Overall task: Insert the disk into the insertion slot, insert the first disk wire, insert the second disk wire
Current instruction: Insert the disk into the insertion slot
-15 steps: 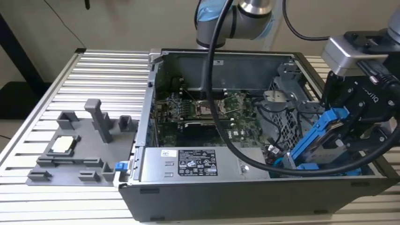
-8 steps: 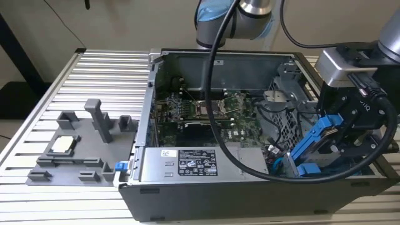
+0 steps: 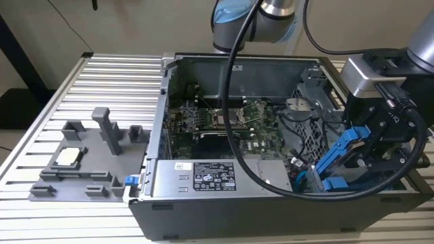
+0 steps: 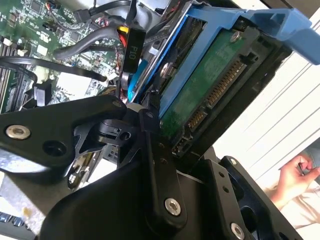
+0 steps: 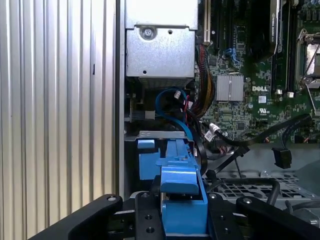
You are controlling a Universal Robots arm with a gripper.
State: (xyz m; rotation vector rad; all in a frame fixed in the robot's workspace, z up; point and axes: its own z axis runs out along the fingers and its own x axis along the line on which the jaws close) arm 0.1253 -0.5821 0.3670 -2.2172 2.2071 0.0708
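My gripper (image 3: pixel 371 147) (image 5: pixel 182 222) is shut on the disk (image 3: pixel 342 150), a drive in a bright blue caddy (image 5: pixel 181 195). The disk hangs tilted over the front right corner of the open computer case. Its green circuit board and connector pins (image 4: pixel 210 85) face the second wrist view. Just below it lies the insertion slot (image 3: pixel 334 184) (image 5: pixel 146 161), a grey metal bay with blue tabs at its mouth. The disk's lower end is at that mouth. A blue cable (image 5: pixel 172 107) and a black cable ending in a plug (image 5: pixel 282 157) lie loose inside the case beside the slot.
The grey power-supply box (image 3: pixel 210 178) sits at the case front, with the green motherboard (image 3: pixel 217 122) behind it. A grey fixture plate (image 3: pixel 81 162) with posts lies on the ribbed table at the exterior view's left. A person's hand (image 4: pixel 295 175) shows beyond the case.
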